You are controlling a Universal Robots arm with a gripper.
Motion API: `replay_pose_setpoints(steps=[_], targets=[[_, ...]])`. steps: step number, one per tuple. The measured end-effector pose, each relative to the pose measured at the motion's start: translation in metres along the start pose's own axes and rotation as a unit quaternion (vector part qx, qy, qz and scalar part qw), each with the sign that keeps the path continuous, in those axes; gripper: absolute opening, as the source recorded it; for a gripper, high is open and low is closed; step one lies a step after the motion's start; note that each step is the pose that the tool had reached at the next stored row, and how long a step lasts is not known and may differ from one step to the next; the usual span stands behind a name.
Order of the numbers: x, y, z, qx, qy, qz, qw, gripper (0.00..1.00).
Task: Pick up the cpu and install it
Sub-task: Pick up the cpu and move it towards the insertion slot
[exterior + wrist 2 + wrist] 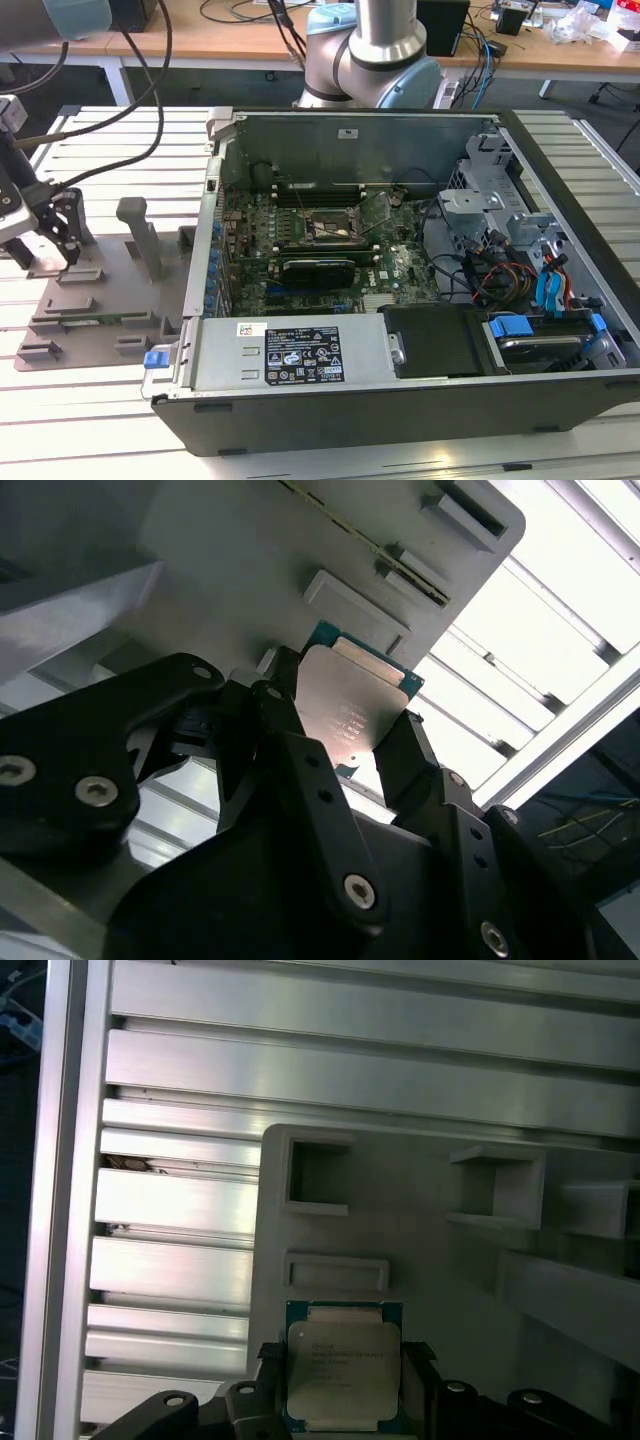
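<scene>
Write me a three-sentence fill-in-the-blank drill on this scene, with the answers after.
1. In both wrist views the gripper clamps the ____ between its fingers.
2. In the exterior view the gripper stands to the exterior view's ____ of the computer case.
3. The computer case lies with its open side facing ____.
Missing words: cpu; left; up.

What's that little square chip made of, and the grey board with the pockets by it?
The cpu: its top plate looks like silvery metal, catching a soft sheen, on a green rim, probably circuit board. The grey board: matte and uniform with moulded pockets, likely plastic.
</scene>
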State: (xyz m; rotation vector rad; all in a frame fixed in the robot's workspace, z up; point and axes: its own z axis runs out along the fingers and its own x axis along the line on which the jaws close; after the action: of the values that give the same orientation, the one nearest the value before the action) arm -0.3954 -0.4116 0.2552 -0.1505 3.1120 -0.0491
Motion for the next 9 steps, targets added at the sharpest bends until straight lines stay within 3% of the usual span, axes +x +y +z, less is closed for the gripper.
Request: replay_pose_setpoints(steps=[9], targets=[[-0.0004, -0.0006, -0.0187, 0.0, 0.0, 0.0, 1.0, 0.55]])
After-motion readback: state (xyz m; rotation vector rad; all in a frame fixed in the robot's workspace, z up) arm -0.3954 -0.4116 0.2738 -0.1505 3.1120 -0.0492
